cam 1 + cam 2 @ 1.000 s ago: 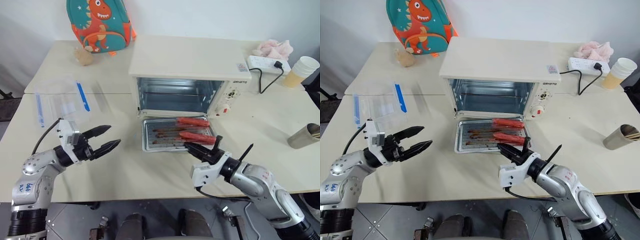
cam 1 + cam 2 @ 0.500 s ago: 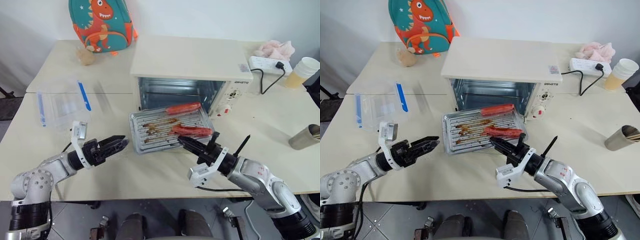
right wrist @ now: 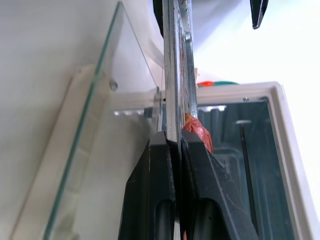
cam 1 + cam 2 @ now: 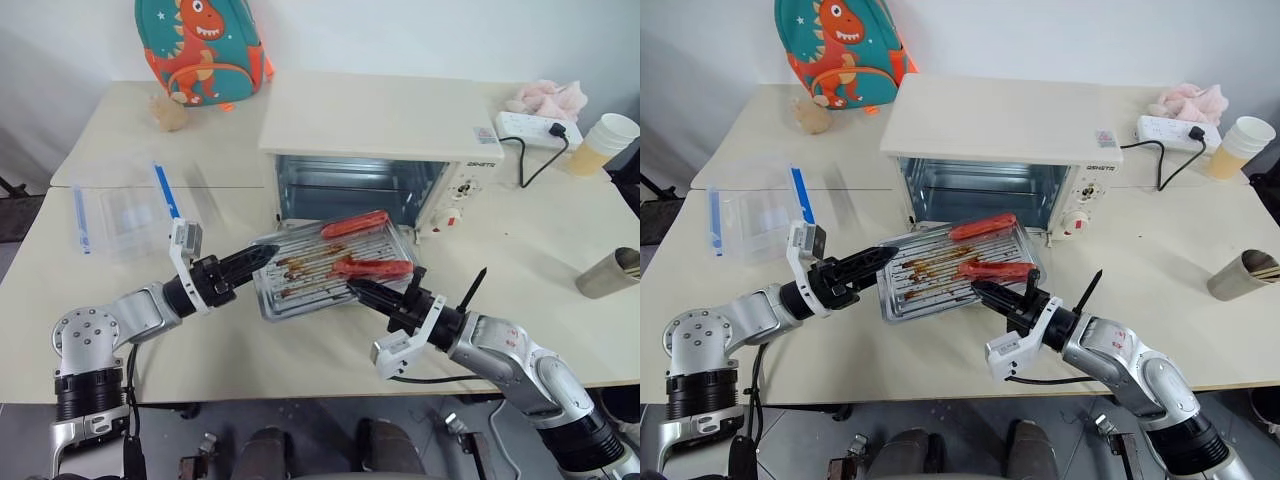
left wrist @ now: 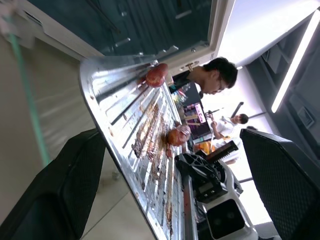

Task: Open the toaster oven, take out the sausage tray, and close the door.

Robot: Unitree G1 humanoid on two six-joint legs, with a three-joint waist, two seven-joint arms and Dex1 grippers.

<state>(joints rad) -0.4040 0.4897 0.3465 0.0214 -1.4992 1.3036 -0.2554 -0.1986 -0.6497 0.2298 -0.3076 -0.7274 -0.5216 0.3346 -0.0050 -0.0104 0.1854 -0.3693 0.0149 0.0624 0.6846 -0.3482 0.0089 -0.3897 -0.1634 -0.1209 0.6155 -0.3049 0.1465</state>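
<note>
The cream toaster oven [image 4: 380,120] stands open at the middle of the table. Its glass door [image 3: 75,165] lies folded down in front of it. The ribbed silver sausage tray [image 4: 310,275] hangs tilted above the door, carrying two red sausages [image 4: 355,223] and brown grease streaks. My right gripper [image 4: 358,290] is shut on the tray's near edge, with its fingers [image 3: 160,200] pinched on the thin rim. My left gripper [image 4: 262,258] is open at the tray's left edge, and that edge [image 5: 130,130] sits between its spread fingers [image 5: 65,185] without being clamped.
A clear plastic box with blue clips [image 4: 125,210] lies at the left and a dinosaur backpack [image 4: 200,45] stands at the back left. A power strip [image 4: 530,125], paper cup [image 4: 605,140] and metal cup [image 4: 610,272] are on the right. A person [image 5: 210,77] is in the room.
The right gripper has lifted the tray off the door and swung it left, tilted. The left gripper has rolled and moved right up to the tray's left edge.
</note>
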